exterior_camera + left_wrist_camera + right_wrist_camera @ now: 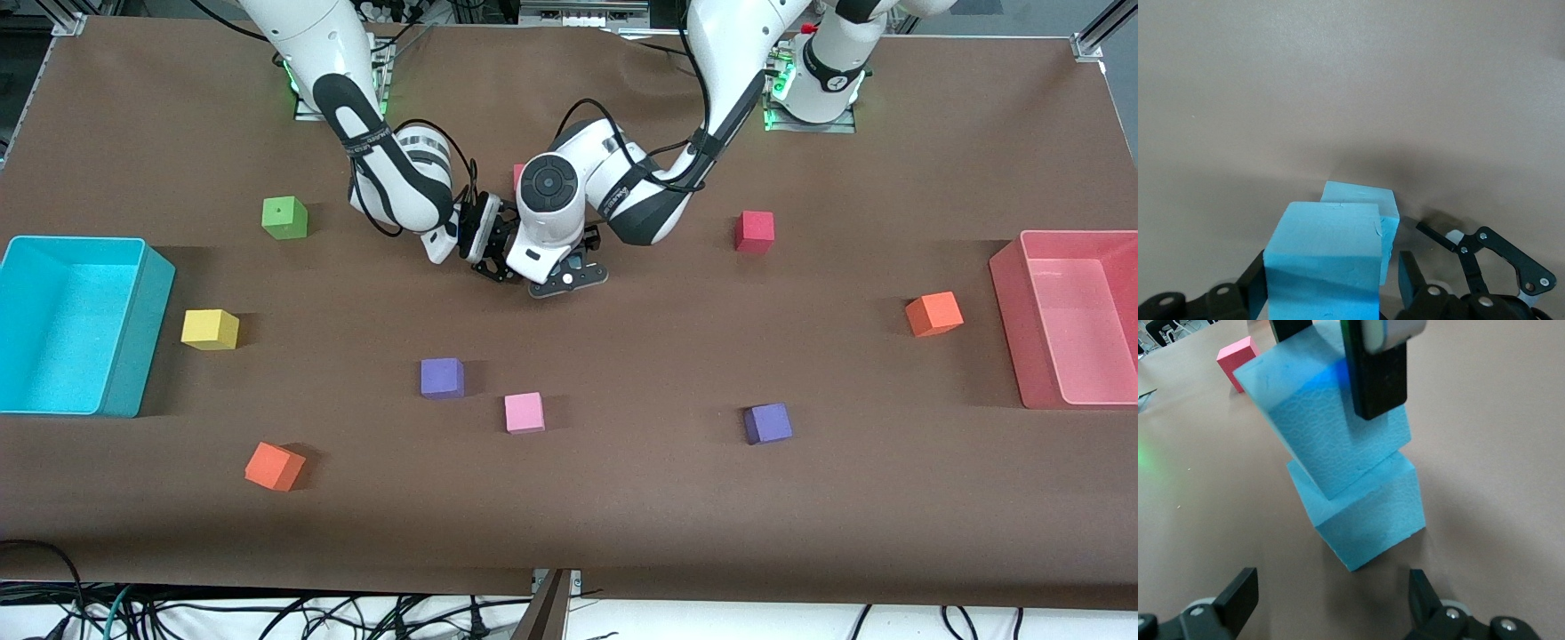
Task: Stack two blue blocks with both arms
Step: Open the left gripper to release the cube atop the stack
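Table (622, 498): brown cloth, stray coloured cubes scattered well apart from the stack.
Left gripper (566, 269): upper middle of the front view, letting go of the upper blue block (1331, 407).
Right gripper (1331, 597): low beside the stack, fingers apart, holding nothing.
Lower blue block (1368, 510): on the cloth under the left gripper, hidden in the front view.
Fit: the upper block sits twisted and offset, overhanging one edge.
Risk: I reckon letting go now tips it off. The foam may also cling to a finger (1378, 373) on the way up, or the right gripper could nudge the base.
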Motion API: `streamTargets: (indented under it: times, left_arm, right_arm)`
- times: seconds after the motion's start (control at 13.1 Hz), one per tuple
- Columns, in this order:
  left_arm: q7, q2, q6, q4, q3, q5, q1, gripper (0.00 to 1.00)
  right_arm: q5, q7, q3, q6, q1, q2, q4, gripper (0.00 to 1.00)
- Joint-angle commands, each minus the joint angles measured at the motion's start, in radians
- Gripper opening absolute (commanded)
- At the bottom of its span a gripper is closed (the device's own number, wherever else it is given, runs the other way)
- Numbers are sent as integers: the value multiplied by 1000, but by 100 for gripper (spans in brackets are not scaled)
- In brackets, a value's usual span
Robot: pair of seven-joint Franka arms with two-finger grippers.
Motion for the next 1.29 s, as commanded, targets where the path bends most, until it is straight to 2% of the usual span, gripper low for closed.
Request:
streamTargets:
  times: [0.0,0.08,0.15,0.53,0.68,0.99,1.14,1.22]
  left_arm:
    - [-18,16,-9,41,15,-17,-17,84]
    - [-18,15,-9,43,15,-17,-17,89]
    - [-17,13,-9,43,15,-17,-17,100]
    - [-14,2,-16,43,16,-16,-16,100]
    - [-3,-37,-27,40,24,-17,6,100]
    - [60,-164,-169,25,9,-29,101,100]
    - [161,-247,-274,14,10,-72,189,100]
    - [195,-299,-311,-4,10,-74,240,100]
  right_arm:
    - [19,-17,-13,7,16,5,9,100]
    - [19,-17,-14,7,16,4,9,100]
    - [19,-17,-14,7,16,4,9,100]
    - [17,-17,-17,7,16,4,9,100]
    - [16,-13,-31,5,13,-8,5,100]
    - [3,1,-51,-25,11,-63,-41,100]
    - [-13,83,-56,-30,10,-140,-107,100]
    - [-59,152,-57,-32,-1,-191,-139,100]
